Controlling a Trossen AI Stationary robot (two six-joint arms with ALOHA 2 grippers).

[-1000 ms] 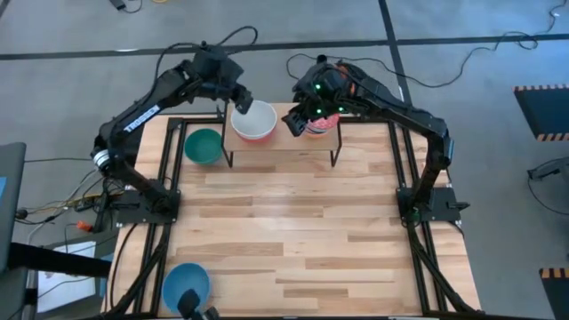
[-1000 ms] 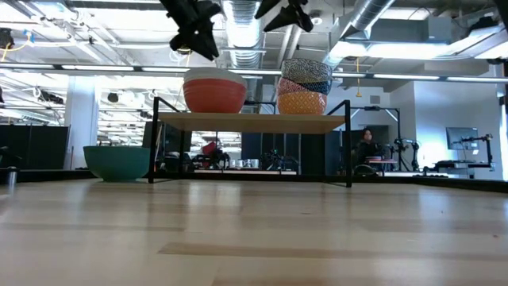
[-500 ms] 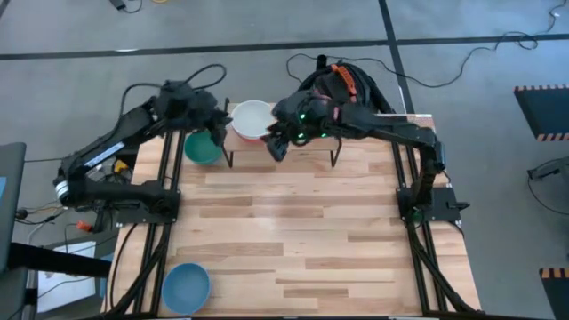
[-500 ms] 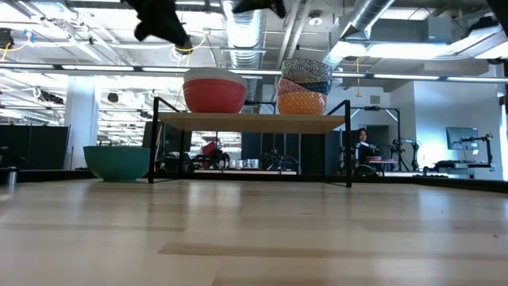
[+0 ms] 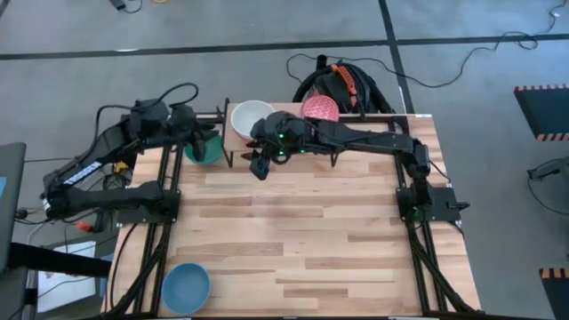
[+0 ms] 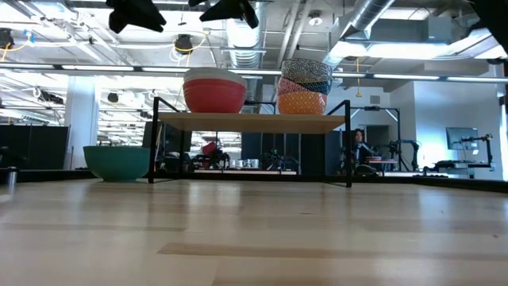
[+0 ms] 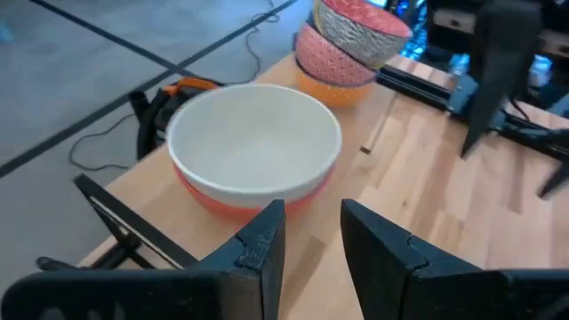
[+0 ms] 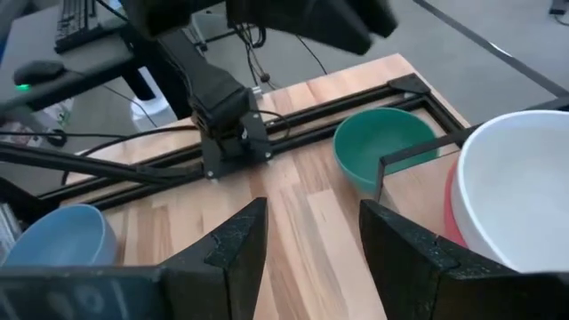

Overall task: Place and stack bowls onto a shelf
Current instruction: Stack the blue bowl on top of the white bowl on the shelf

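Two bowls are waiting off the shelf (image 5: 240, 140): a blue bowl (image 5: 186, 286) is sitting alone at the near left corner of the bench (image 5: 293, 240), and a green bowl (image 5: 204, 148) is resting on the bench just beside the shelf's left legs. Farther back, the shelf is already carrying a cream-white bowl (image 5: 250, 117) nested in a red bowl (image 7: 233, 201), and beside them a leaning stack with a pink speckled bowl (image 5: 319, 108) on top.

The right hand (image 5: 260, 164) is hovering over the shelf's front left corner, fingers spread and gripping nothing. The left hand (image 5: 201, 139) is hanging above the green bowl, fingers parted and empty too.

Both hands are crowding the same corner, so I judge a collision between them the main risk if both are reaching for the green bowl. The shelf's black leg is standing right next to that bowl, and a finger could catch on it. The right-side stack is tilting, so a knock to the shelf could be sending it sliding. A black and orange backpack (image 5: 342, 82) is lying on the floor behind the bench.
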